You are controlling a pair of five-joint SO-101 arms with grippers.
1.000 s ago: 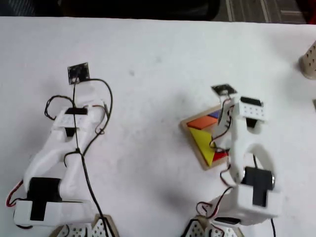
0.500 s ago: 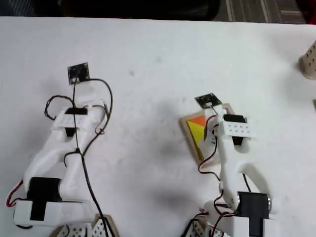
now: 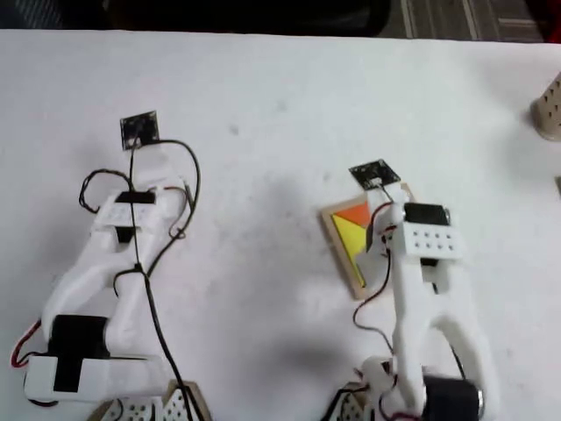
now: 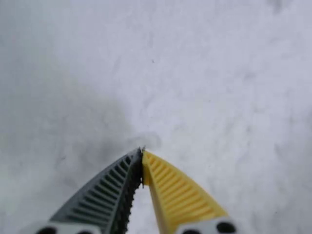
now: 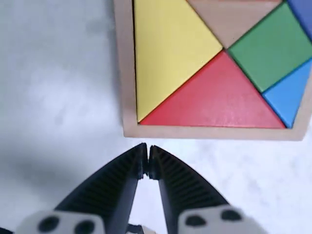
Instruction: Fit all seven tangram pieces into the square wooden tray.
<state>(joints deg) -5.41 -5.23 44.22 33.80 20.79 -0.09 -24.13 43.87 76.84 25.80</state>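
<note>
Both closed, empty; left gripper [image 4: 142, 156] over table [image 4: 219, 73]; right gripper [image 5: 147, 158] beside tray [image 5: 127, 73], red triangle [image 5: 214, 102] covered by arm [image 3: 421, 281] overhead.

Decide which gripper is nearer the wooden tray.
Right. The right gripper sits just off the rim of the wooden tray; the left gripper is over bare table, far from it.

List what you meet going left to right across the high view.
left arm → square wooden tray → right arm, which partly covers the tray's right side → beige perforated object at the picture's right edge
</note>
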